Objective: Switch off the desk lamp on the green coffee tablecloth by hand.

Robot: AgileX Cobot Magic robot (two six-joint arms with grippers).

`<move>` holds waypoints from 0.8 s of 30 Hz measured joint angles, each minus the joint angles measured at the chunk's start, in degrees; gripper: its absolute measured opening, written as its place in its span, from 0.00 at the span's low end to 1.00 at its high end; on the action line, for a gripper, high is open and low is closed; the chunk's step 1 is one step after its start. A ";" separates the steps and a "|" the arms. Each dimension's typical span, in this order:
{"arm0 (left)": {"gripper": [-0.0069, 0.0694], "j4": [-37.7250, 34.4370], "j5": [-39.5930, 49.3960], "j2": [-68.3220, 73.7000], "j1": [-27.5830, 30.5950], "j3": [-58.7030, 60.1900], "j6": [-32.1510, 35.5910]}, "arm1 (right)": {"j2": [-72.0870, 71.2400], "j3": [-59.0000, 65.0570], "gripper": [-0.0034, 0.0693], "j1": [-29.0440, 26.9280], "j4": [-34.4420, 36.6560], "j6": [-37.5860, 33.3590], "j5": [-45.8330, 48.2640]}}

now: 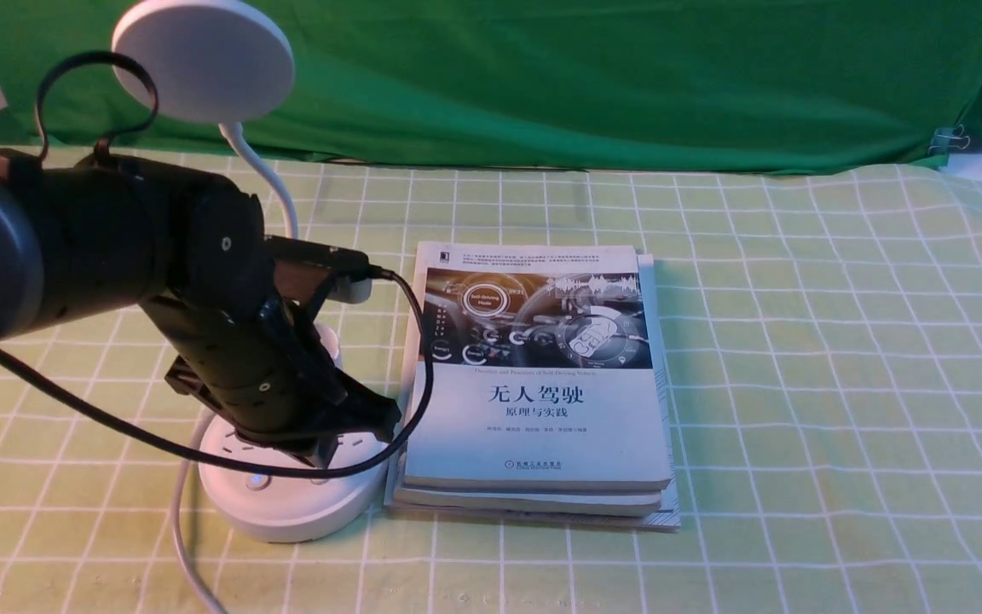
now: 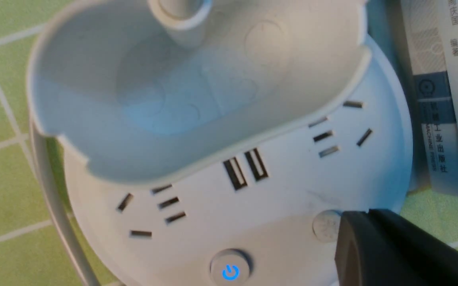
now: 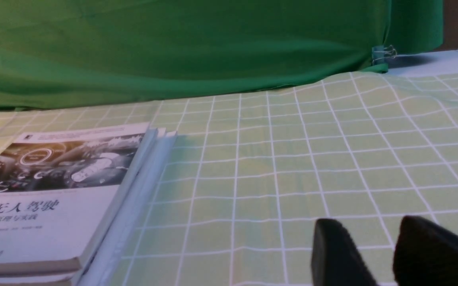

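The white desk lamp stands at the left on the green coffee tablecloth (image 1: 798, 358). Its disc head (image 1: 201, 55) is up high, above its round base (image 1: 286, 507). In the left wrist view the base (image 2: 276, 198) shows sockets, a cup-shaped holder (image 2: 173, 91), a blue-lit power button (image 2: 230, 272) and a plain round button (image 2: 324, 226). My left gripper (image 1: 325, 459) is shut, empty and pointing down, and its tip (image 2: 366, 216) is at the edge of the plain button. My right gripper (image 3: 372, 238) is open and empty, low over bare cloth.
A stack of books (image 1: 542, 409) lies right beside the lamp base. A plain dark green cloth (image 1: 585, 77) hangs along the back, clipped at the right (image 1: 951, 139). The lamp's white cable (image 1: 184, 529) runs off the front left.
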 joint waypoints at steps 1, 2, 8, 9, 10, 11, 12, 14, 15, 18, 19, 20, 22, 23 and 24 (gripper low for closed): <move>0.09 0.00 0.05 0.00 0.00 0.00 0.00 | 0.00 0.00 0.37 0.00 0.00 0.00 0.00; 0.09 0.00 0.12 0.00 0.00 0.00 0.00 | 0.00 0.00 0.37 0.00 0.00 0.00 0.00; 0.09 0.00 -1.08 -3.26 0.00 2.00 0.06 | 0.00 0.00 0.37 0.00 0.00 0.01 0.00; 0.09 0.00 -2.21 -5.53 0.00 3.58 0.06 | 0.00 0.00 0.37 0.00 0.00 -0.04 0.00; 0.09 0.00 -3.46 -7.93 0.00 5.20 0.06 | 0.00 0.00 0.37 0.00 0.00 -0.03 0.00; 0.09 0.00 -3.99 -8.49 0.00 5.54 -0.01 | 0.00 0.00 0.37 0.00 0.00 -0.03 0.00; 0.09 0.00 -5.95 -12.75 0.00 8.28 -0.22 | 0.00 0.00 0.37 0.00 0.00 0.02 -0.15; 0.09 -0.05 -9.30 -19.91 0.00 12.85 -0.58 | 0.00 0.00 0.37 0.00 0.00 0.02 -0.15; 0.09 -0.12 -11.14 -23.02 0.00 14.88 -0.84 | 0.00 0.00 0.37 0.00 0.00 0.02 -0.09; 0.09 -1.33 -20.49 -35.39 0.00 23.79 -0.98 | 0.00 0.00 0.37 0.00 0.00 0.02 -0.09; 0.09 -1.65 -23.27 -39.12 0.00 26.56 -1.02 | 0.00 0.00 0.37 0.00 0.00 0.02 -0.09; 0.09 -1.66 -23.82 -40.55 0.00 27.65 -1.06 | 0.00 0.00 0.37 0.00 0.00 0.02 -0.09; 0.09 -2.58 -29.86 -47.55 0.00 32.81 -1.48 | 0.00 0.00 0.37 0.00 0.00 0.01 -0.09; 0.09 -2.65 -32.96 -50.70 0.00 36.08 -1.63 | 0.00 0.00 0.37 0.00 0.00 0.01 -0.09; 0.09 -2.69 -35.30 -52.93 0.00 38.16 -1.77 | 0.00 0.00 0.37 0.00 0.00 0.01 -0.09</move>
